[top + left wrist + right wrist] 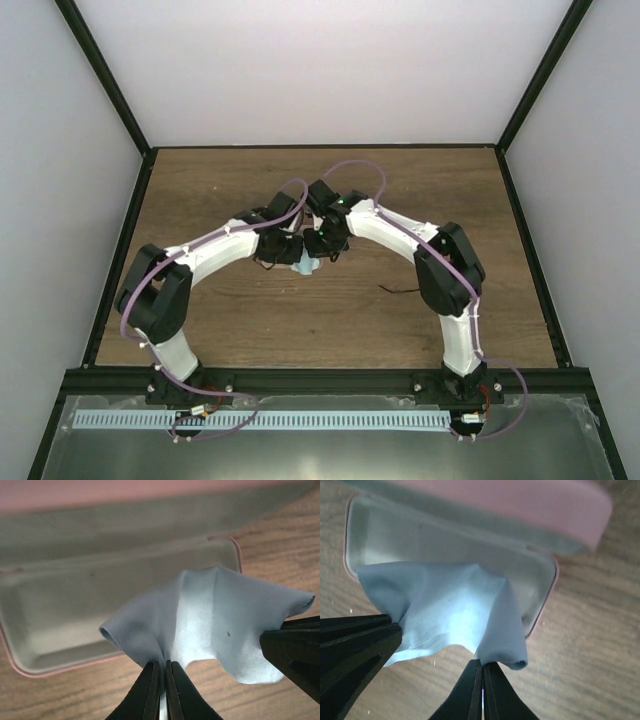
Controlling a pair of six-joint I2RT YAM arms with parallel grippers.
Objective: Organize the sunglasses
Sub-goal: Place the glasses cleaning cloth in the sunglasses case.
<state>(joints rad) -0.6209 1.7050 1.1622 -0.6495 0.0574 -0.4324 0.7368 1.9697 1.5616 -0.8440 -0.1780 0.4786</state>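
My left gripper [164, 666] and right gripper [482, 666] are each shut on a corner of the light blue cloth [225, 625], which hangs spread between them. It also shows in the right wrist view [450, 610]. The cloth hangs over the near rim of the open pink case [60, 615], whose pale inside holds nothing. The case's lid [520, 505] stands up behind. In the top view both grippers meet mid-table, with a bit of cloth [305, 268] showing below them. A thin black wire-like piece [397, 291], perhaps a temple arm of the sunglasses, lies by the right arm; the rest is hidden.
The wooden table [250, 320] is walled by a black frame and white panels. The two arms arch inward and cover the table's centre. Purple cables loop over the arms.
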